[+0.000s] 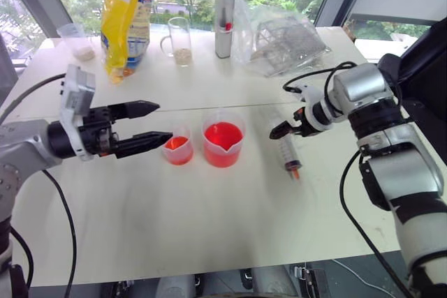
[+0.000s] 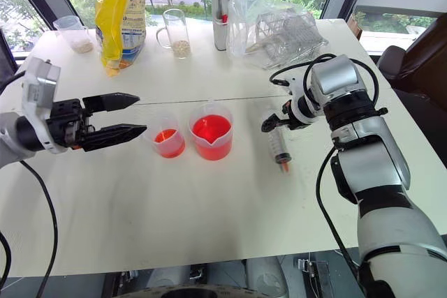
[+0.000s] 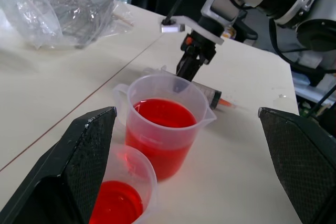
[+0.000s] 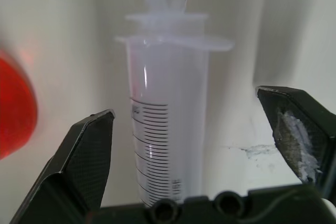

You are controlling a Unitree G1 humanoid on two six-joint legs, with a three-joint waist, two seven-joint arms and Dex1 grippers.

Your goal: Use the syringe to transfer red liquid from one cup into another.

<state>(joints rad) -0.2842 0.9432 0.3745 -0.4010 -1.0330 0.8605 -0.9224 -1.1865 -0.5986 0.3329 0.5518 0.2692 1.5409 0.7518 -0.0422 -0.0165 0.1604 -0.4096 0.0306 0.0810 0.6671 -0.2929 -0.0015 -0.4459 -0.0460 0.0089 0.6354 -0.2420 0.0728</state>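
The syringe [image 1: 288,153] lies flat on the white table, to the right of the cups, with its orange tip toward the near edge. My right gripper [image 1: 279,129] points down over its plunger end and is open. In the right wrist view the fingers [image 4: 89,156] stand apart on both sides of the barrel [image 4: 165,129]. The larger cup [image 1: 223,139] holds red liquid [image 3: 163,115]. The smaller cup [image 1: 178,148] stands close on its left with a little red liquid. My left gripper [image 1: 162,122] is open and level just left of the smaller cup, holding nothing.
Along the back of the table stand a yellow bag [image 1: 126,12], a glass mug with grains [image 1: 180,41], a clear cup with beige powder [image 1: 78,40], a tall metal canister [image 1: 224,12] and a bagged wire rack [image 1: 286,36].
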